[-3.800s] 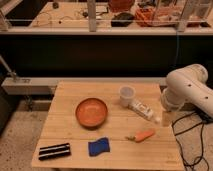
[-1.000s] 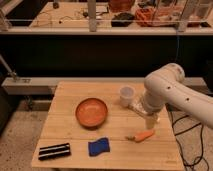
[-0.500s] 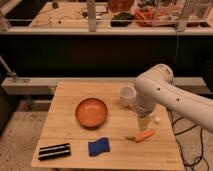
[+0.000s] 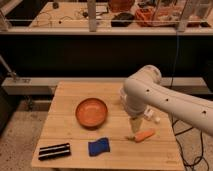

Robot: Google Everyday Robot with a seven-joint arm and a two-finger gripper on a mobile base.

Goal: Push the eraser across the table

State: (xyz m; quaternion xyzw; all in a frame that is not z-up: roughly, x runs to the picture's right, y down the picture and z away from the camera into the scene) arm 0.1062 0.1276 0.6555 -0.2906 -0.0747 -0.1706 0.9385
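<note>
Eraser (image 4: 55, 151) lies flat at the front-left corner of the surface (image 4: 65, 97), well apart from the gripper (image 4: 135, 126), which hangs by the orange carrot piece (image 4: 144, 135), jaws wide and empty. It looks light, stiff and low, so it should slide easily. Push mid-length on a long side, or it'll likely spin.

The arm (image 4: 167, 100) runs off the right edge, so its base is out of shot. It blocks the table (image 4: 65, 120) at the far right corner, along with most of a small white thing (image 4: 156, 119) peeking out beside it. The hand (image 4: 134, 130) hangs just over the orange piece (image 4: 145, 135), jaws apart, its tips merging into one pale wedge. The clutter (image 4: 150, 15) behind is unreadable.
</note>
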